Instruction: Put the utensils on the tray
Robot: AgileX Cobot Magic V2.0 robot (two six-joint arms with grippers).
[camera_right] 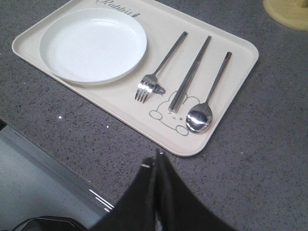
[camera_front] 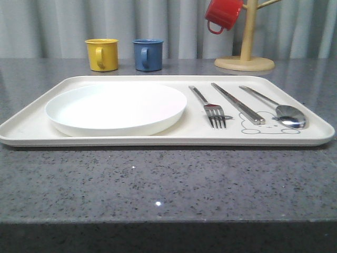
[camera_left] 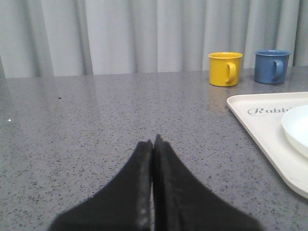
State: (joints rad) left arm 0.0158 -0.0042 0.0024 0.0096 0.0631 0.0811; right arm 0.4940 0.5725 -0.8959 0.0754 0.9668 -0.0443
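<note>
Cream plastic tray on the grey speckled table already carries a round white plate and, to the plate's right, the fork, chopsticks and spoon lying side by side over the rabbit drawing, so the placing looks finished, and the sound course is to keep both arms clear of the tray. Left gripper is closed on nothing above bare table beside the tray's "Rabbit" end, and right gripper is likewise closed and empty just off the tray's near edge. Right wrist view looks down on the cutlery's even spacing, whereas the front view adds the yellow mug, blue mug and a red mug hanging on a wooden stand.
</note>
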